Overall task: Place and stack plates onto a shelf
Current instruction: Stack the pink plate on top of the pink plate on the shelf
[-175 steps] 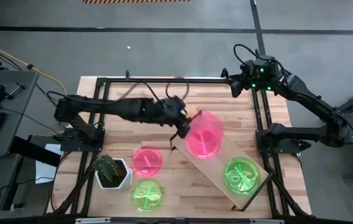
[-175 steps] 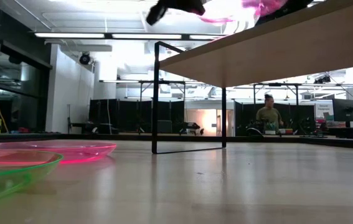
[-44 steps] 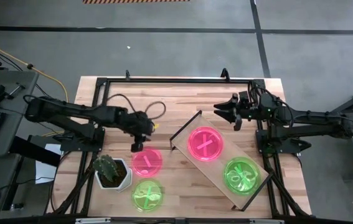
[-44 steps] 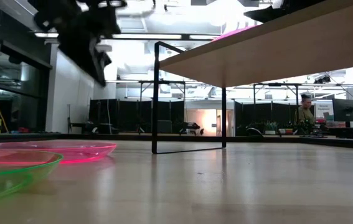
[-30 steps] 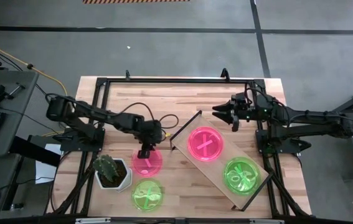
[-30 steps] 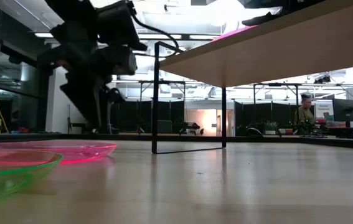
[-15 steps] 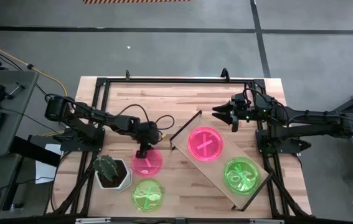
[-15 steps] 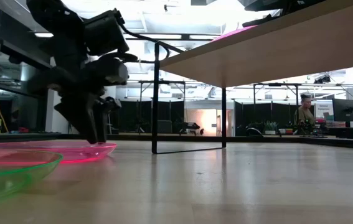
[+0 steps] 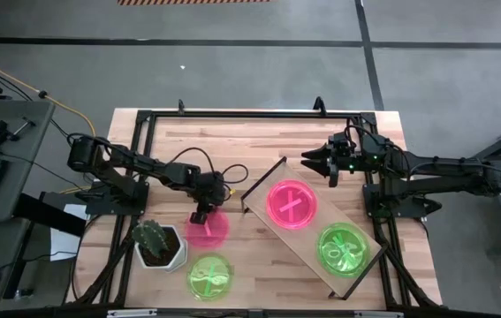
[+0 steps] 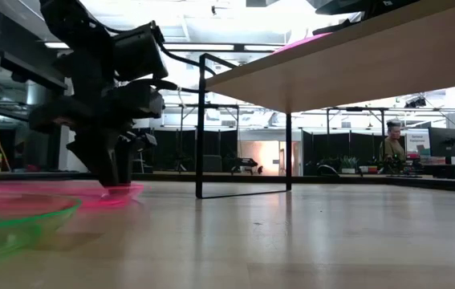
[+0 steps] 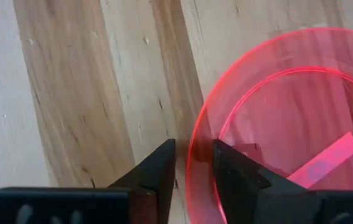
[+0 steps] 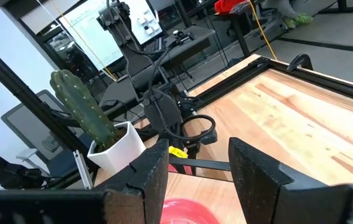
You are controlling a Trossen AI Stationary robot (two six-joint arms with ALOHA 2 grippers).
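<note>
A pink plate (image 9: 210, 234) lies flat on the table, and a green plate (image 9: 208, 276) lies nearer the front edge. My left gripper (image 9: 200, 215) points down over the pink plate's far rim. One finger (image 11: 157, 177) stands outside the rim and the other (image 11: 235, 174) inside, with a narrow gap between them. On the slanted wooden shelf (image 9: 316, 225) rest another pink plate (image 9: 292, 203) and another green plate (image 9: 343, 247). My right gripper (image 9: 305, 159) hovers open by the shelf's far end and holds nothing. My left gripper comes from above, its fingers standing on either side of the pink plate's far rim (image 11: 192, 168). A sliver of table shows between the rim and the outer finger. Whether the fingertips touch the plate, I cannot tell. The plate lies on the table.
A white pot with a cactus (image 9: 155, 243) stands close to the left of the two table plates. The shelf's black wire leg (image 9: 263, 181) is just right of my left gripper. A dark frame runs along the table's edges. A person stands far off in the room (image 10: 393, 144).
My left gripper has come down from high above the table until its fingertips stand at the pink plate's far rim. My right gripper has moved sideways.
</note>
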